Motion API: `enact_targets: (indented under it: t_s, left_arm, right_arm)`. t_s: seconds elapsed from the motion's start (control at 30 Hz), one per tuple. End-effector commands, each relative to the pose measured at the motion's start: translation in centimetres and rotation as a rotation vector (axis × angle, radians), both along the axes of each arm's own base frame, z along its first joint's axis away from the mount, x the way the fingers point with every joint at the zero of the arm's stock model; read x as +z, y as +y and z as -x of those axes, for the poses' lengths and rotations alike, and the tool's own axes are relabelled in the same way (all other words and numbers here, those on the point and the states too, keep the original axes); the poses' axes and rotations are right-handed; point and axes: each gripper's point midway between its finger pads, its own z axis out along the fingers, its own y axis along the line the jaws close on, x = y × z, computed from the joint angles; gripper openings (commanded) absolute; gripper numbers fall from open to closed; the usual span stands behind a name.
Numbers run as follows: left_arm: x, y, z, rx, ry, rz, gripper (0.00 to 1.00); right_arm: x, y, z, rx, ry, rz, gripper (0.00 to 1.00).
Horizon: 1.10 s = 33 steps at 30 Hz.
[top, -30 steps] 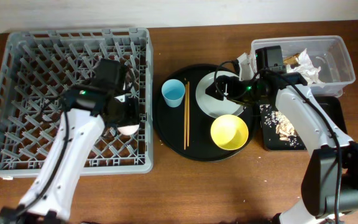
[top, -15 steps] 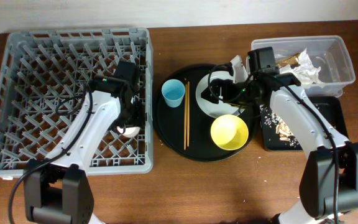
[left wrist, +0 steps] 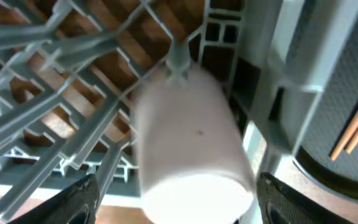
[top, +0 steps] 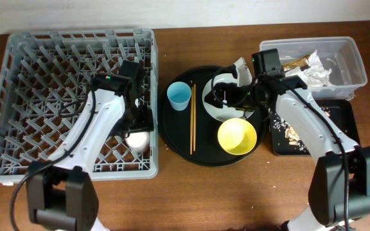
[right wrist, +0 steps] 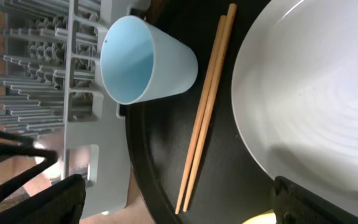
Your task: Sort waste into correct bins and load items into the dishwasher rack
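Left hand [left wrist: 178, 191]: released, with its fingers [left wrist: 82, 202] spread wide on either side of the pink cup [left wrist: 191, 143] and neither visibly pressing it.
Pink cup: inside the dishwasher rack [top: 44, 77], among the pegs just beside the wall that faces the round black tray [top: 172, 138]. It is blurred in the wrist view, so its tilt cannot be told.
Right hand [right wrist: 179, 196]: also open, fingers wide apart and holding nothing. It hovers over the left part of the plate [right wrist: 316, 93].
Plate: pale grey-green, on the round black tray, partly covered by the right arm.
Chopsticks [top: 193, 119]: two, side by side on the round tray, between the light blue cup [top: 179, 95] and the plate.
Light blue cup: upright on the tray's rack side, mouth open upward.
Yellow bowl [top: 237, 136]: on the tray, just in front of the plate.
Clear tub [top: 352, 61]: at the far right, holding crumpled tissue [top: 320, 74] and a brown-and-gold wrapper [top: 297, 62].
Shallow black tray [top: 345, 112]: in front of the tub, with beige food scraps [top: 294, 131] scattered in it.
Surface [top: 236, 192]: brown wood, carrying everything.
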Motion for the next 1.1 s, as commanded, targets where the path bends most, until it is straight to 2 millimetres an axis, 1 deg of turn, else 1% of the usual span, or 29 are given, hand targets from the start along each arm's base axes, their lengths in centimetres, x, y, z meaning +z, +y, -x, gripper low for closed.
enact_targets:
  t_s: [0.0, 0.03, 0.07, 0.1, 0.13, 0.2, 0.23, 0.27, 0.3, 0.37, 0.43, 0.47, 0.53, 0.6, 0.63, 0.7, 0.73, 0.77, 0.8, 0.93, 1.0, 1.03, 1.07]
  left_arm:
    - [-1.6, 0.2, -0.5, 0.003, 0.017, -0.023, 0.81]
    - [-1.6, 0.1, -1.2, 0.008, -0.011, -0.015, 0.81]
    - [-1.0, 0.3, -2.1, 0.020, -0.042, -0.006, 0.81]
    - [-0.1, 0.6, -3.0, 0.035, -0.072, 0.001, 0.81]
    - [3.1, 1.5, -5.5, 0.073, -0.160, 0.021, 0.81]
    - [5.9, 1.8, -7.6, 0.091, -0.248, 0.040, 0.81]
    - [7.4, 1.6, -8.6, 0.092, -0.298, 0.052, 0.82]
    - [8.8, 1.3, -9.9, 0.092, -0.363, 0.071, 0.84]
    - [9.2, 1.1, -10.7, 0.092, -0.394, 0.087, 0.85]
    - [9.8, 0.5, -11.9, 0.088, -0.445, 0.127, 0.85]
    - [10.1, 0.4, -12.5, 0.087, -0.472, 0.136, 0.85]
    - [10.2, 0.5, -12.6, 0.088, -0.476, 0.136, 0.85]
    - [10.2, 0.7, -12.6, 0.091, -0.477, 0.128, 0.85]
    - [10.2, 1.0, -12.7, 0.097, -0.479, 0.119, 0.85]
    - [10.2, 1.1, -12.7, 0.100, -0.479, 0.116, 0.85]
    - [10.1, 1.1, -12.7, 0.100, -0.477, 0.116, 0.85]
    - [10.1, 1.1, -12.7, 0.100, -0.478, 0.116, 0.85]
    - [10.0, 1.1, -12.6, 0.100, -0.475, 0.115, 0.85]
    - [10.0, 1.1, -12.6, 0.100, -0.471, 0.115, 0.85]
    - [9.9, 1.2, -12.5, 0.101, -0.466, 0.114, 0.86]
    - [9.9, 1.2, -12.4, 0.101, -0.465, 0.114, 0.85]
    - [9.9, 1.1, -12.4, 0.100, -0.465, 0.118, 0.85]
    - [9.9, 0.8, -12.4, 0.096, -0.462, 0.133, 0.85]
  right_arm:
    - [0.0, 0.8, -0.1, 0.019, -0.026, 0.025, 0.95]
    - [0.1, 1.2, -0.1, 0.027, -0.037, 0.022, 0.93]
    - [0.3, 1.6, -0.4, 0.026, -0.049, 0.015, 0.91]
    - [0.6, 2.0, -0.7, 0.021, -0.066, 0.009, 0.86]
    - [0.6, 2.7, -1.5, -0.039, -0.081, 0.039, 0.80]
    - [0.5, 3.6, -2.2, -0.103, -0.112, 0.091, 0.73]
    - [0.3, 3.8, -2.6, -0.152, -0.129, 0.134, 0.72]
    - [-0.1, 4.3, -2.9, -0.200, -0.148, 0.176, 0.71]
    - [-0.4, 4.6, -3.1, -0.219, -0.151, 0.188, 0.71]
    - [-1.1, 5.1, -3.5, -0.229, -0.145, 0.181, 0.68]
    - [-2.1, 5.4, -4.1, -0.239, -0.136, 0.176, 0.63]
    - [-2.4, 5.7, -4.5, -0.242, -0.139, 0.163, 0.61]
    - [-2.9, 7.1, -5.5, -0.225, -0.152, 0.111, 0.56]
    - [-3.9, 7.4, -6.3, -0.234, -0.131, 0.114, 0.52]
    - [-4.3, 7.6, -6.5, -0.232, -0.126, 0.115, 0.49]
    - [-5.0, 7.7, -6.7, -0.231, -0.116, 0.121, 0.37]
    - [-5.1, 7.7, -6.7, -0.230, -0.115, 0.122, 0.33]
    - [-5.1, 7.7, -6.7, -0.230, -0.115, 0.122, 0.25]
    - [-5.2, 7.6, -6.6, -0.230, -0.110, 0.125, 0.20]
    - [-6.1, 7.0, -5.7, -0.219, -0.066, 0.162, 0.04]
    - [-6.2, 7.1, -5.4, -0.214, -0.055, 0.161, 0.04]
    - [-5.9, 7.1, -5.4, -0.211, -0.053, 0.151, 0.04]
    - [-4.6, 7.0, -5.5, -0.189, -0.060, 0.107, 0.04]
